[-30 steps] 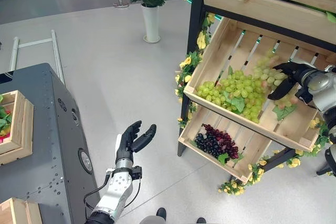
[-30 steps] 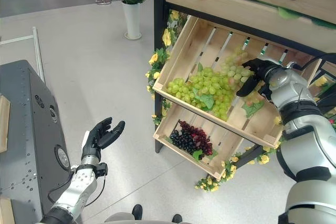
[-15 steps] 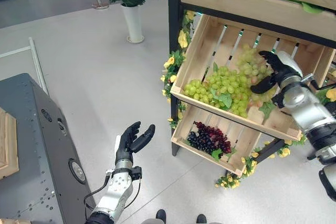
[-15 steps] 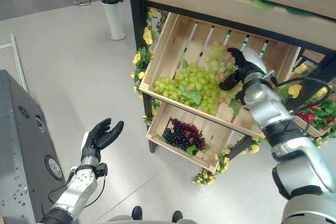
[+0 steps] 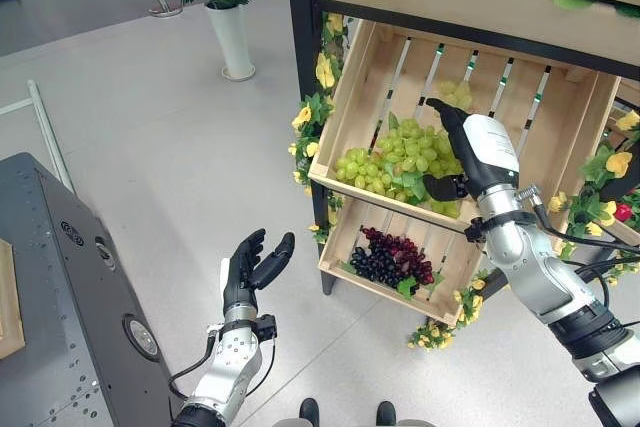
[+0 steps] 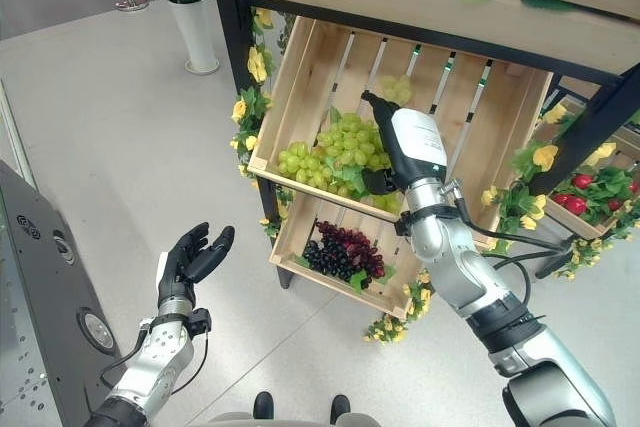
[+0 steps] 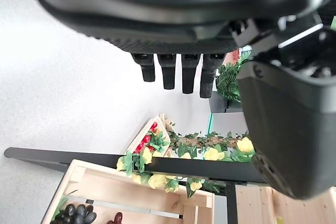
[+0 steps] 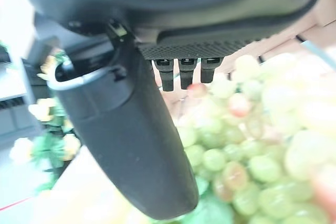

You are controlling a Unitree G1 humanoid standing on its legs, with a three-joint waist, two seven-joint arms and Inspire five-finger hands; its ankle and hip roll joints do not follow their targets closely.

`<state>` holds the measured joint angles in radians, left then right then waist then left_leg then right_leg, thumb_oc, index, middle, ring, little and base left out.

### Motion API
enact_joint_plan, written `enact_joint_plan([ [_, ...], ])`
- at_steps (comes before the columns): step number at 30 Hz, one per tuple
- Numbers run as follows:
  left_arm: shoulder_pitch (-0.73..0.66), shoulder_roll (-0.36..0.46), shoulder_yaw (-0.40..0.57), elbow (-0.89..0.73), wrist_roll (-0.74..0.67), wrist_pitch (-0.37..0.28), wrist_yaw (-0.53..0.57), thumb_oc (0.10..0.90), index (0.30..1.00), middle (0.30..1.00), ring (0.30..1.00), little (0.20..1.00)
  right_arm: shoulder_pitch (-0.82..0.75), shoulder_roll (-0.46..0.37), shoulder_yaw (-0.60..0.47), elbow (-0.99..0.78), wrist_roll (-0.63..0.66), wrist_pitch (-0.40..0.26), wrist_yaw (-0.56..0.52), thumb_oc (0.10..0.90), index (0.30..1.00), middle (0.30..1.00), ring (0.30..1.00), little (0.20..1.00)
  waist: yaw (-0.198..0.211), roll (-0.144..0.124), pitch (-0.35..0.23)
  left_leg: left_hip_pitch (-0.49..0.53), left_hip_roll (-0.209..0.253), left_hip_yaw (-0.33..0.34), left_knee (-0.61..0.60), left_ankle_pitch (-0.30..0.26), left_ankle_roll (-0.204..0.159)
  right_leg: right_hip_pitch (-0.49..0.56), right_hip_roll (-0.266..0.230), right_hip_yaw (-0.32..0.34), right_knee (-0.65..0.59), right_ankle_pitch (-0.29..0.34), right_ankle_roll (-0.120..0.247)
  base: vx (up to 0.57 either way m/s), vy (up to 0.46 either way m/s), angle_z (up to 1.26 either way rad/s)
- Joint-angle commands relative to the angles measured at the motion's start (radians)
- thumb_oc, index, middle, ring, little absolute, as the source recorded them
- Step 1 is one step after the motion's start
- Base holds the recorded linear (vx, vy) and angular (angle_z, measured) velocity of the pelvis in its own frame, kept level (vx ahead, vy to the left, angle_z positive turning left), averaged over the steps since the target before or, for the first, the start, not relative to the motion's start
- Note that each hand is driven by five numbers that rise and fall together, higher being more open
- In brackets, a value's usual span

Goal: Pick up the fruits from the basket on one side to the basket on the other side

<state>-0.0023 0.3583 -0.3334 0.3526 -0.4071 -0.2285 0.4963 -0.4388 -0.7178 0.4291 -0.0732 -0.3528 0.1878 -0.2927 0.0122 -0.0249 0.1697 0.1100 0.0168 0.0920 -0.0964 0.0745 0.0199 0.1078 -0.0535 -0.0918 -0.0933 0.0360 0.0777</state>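
A heap of green grapes (image 5: 390, 159) lies in the upper slatted wooden crate (image 5: 365, 194) of a black stand. My right hand (image 5: 482, 147) reaches in from the lower right and rests over the right part of the heap. Its fingers (image 8: 181, 73) are straight above the grapes (image 8: 247, 156) and its thumb (image 5: 441, 186) is low by the crate's front rim. Dark red grapes (image 5: 396, 259) lie in the lower crate (image 5: 398, 293). My left hand (image 5: 246, 269) hangs open over the floor, palm inward, holding nothing, with its fingers (image 7: 176, 74) straight.
A grey cabinet (image 5: 70, 307) stands at the left with a wooden crate's edge (image 5: 8, 297) on it. A potted plant in a white vase (image 5: 232, 39) stands behind. Yellow flowers (image 5: 325, 72) trim the stand. Red fruit (image 6: 578, 192) lies in a crate at the right.
The camera has turned, shifting the stand to the left. My right hand has moved from the heap's right edge onto the green grapes. The left hand has shifted a little sideways.
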Motion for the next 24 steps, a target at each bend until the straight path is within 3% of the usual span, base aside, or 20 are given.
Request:
enact_joint_plan([
  [1,-0.075,0.001,0.003,-0.046,0.045,-0.093,0.022,0.8,0.9,0.9,0.9,0.9,-0.103,-0.019,-0.049,-0.116,-0.143,-0.179,-0.15,0.8,0.9,0.9,0.9,0.9,0.013,0.003,-0.054,0.043,-0.015,-0.017,0.009,-0.177,-0.003,0.028,-0.01,-0.019,0.006,-0.055,-0.004,0.0,0.0,0.0],
  [11,-0.047,-0.008,-0.04,-0.01,0.047,-0.117,0.026,0.8,0.9,0.9,0.9,0.9,-0.065,0.039,0.009,-0.138,-0.318,-0.37,-0.453,0.8,0.9,0.9,0.9,0.9,0.032,0.011,-0.056,0.037,-0.017,-0.024,0.009,-0.182,0.002,0.024,-0.012,-0.026,0.006,-0.061,0.002,0.0,0.0,0.0],
  [20,-0.03,-0.026,-0.071,0.083,0.058,-0.175,0.042,0.8,0.9,0.9,0.9,0.9,0.012,0.09,0.108,-0.059,-0.623,-0.575,-0.764,0.8,0.9,0.9,0.9,0.9,0.044,0.013,-0.061,0.036,-0.02,-0.031,0.009,-0.185,0.005,0.024,-0.016,-0.034,0.006,-0.065,0.007,0.0,-0.001,0.0],
  [21,-0.03,-0.026,-0.071,0.084,0.058,-0.176,0.042,0.8,0.9,0.9,0.9,0.9,0.012,0.091,0.108,-0.058,-0.624,-0.576,-0.766,0.8,0.9,0.9,0.9,0.9,0.044,0.013,-0.061,0.036,-0.02,-0.031,0.009,-0.185,0.005,0.024,-0.016,-0.034,0.006,-0.065,0.007,0.03,-0.012,0.01],
  [22,-0.028,-0.029,-0.073,0.113,0.055,-0.191,0.038,0.8,0.9,0.9,0.9,0.9,0.04,0.095,0.131,-0.022,-0.623,-0.634,-0.747,0.8,0.9,0.9,0.9,0.9,0.045,0.012,-0.063,0.036,-0.021,-0.032,0.009,-0.185,0.006,0.024,-0.017,-0.036,0.006,-0.065,0.008,0.0,0.0,0.0],
  [24,-0.029,-0.033,-0.071,0.128,0.061,-0.198,0.04,0.8,0.9,0.9,0.9,0.9,0.049,0.096,0.147,-0.004,-0.597,-0.663,-0.722,0.8,0.9,0.9,0.9,0.9,0.046,0.011,-0.063,0.035,-0.021,-0.032,0.009,-0.185,0.007,0.023,-0.018,-0.037,0.006,-0.065,0.008,0.0,0.0,0.0],
])
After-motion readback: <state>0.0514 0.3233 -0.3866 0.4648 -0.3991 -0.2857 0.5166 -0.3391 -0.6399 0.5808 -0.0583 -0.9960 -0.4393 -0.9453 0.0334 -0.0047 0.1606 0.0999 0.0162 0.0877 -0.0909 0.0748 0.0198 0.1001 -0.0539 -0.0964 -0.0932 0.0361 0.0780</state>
